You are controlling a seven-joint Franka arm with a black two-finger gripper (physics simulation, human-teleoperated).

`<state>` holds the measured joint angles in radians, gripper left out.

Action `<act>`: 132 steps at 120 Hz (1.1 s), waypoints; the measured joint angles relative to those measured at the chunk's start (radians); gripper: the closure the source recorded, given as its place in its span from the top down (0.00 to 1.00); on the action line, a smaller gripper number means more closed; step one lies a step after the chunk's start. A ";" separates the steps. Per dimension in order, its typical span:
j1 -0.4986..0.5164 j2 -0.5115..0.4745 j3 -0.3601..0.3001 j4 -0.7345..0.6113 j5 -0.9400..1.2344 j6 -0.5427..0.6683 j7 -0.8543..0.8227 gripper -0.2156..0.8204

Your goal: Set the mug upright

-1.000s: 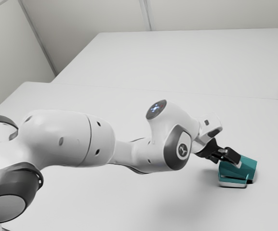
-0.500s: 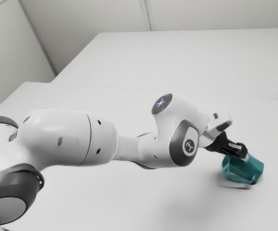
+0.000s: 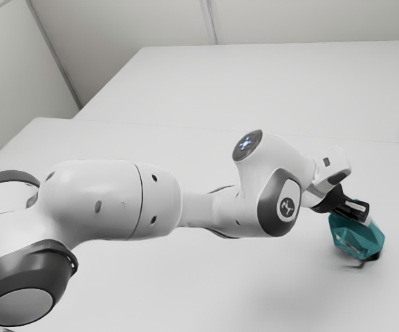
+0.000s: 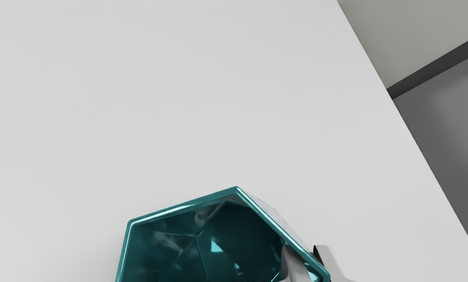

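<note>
Teal mug [image 3: 359,239] shifted toward the exterior view's right, gripper [image 3: 366,220] clamped on its wall, one finger inside

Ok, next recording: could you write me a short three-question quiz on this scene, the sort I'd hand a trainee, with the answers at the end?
1. True or false: the mug has an angular rim with corners.
2. Multiple choice: in the wrist view, which way does the mug's opening face?
A) away from the camera
B) toward the camera
C) flat down on the table
3. Short answer: where are the two fingers of the end effector relative to the mug's wall?

Key: 1. True. 2. B. 3. One inside the mug, one outside, with the wall pinched between them.
</note>
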<state>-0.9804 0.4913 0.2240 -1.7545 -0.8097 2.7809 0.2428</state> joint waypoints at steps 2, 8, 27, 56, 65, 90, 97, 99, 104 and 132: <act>0.000 -0.001 0.000 0.000 0.001 0.000 0.000 0.06; 0.000 -0.009 0.000 0.000 0.006 0.000 -0.002 0.05; 0.052 -0.145 0.005 -0.094 0.039 -0.060 -0.006 0.04; 0.397 -0.308 0.007 -0.181 0.392 -0.317 -0.028 0.03; 0.496 -0.317 0.009 -0.183 0.518 -0.380 -0.037 0.03; 0.668 -0.315 0.024 -0.180 0.758 -0.506 -0.057 0.03; 0.693 -0.310 0.026 -0.179 0.789 -0.528 -0.061 0.03; 0.701 -0.308 0.027 -0.179 0.796 -0.533 -0.062 0.03; 0.717 -0.305 0.027 -0.179 0.812 -0.544 -0.064 0.03; 0.761 -0.267 0.029 -0.175 0.848 -0.581 -0.073 0.03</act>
<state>-0.2199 0.2240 0.2527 -1.9297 0.0386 2.2002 0.1698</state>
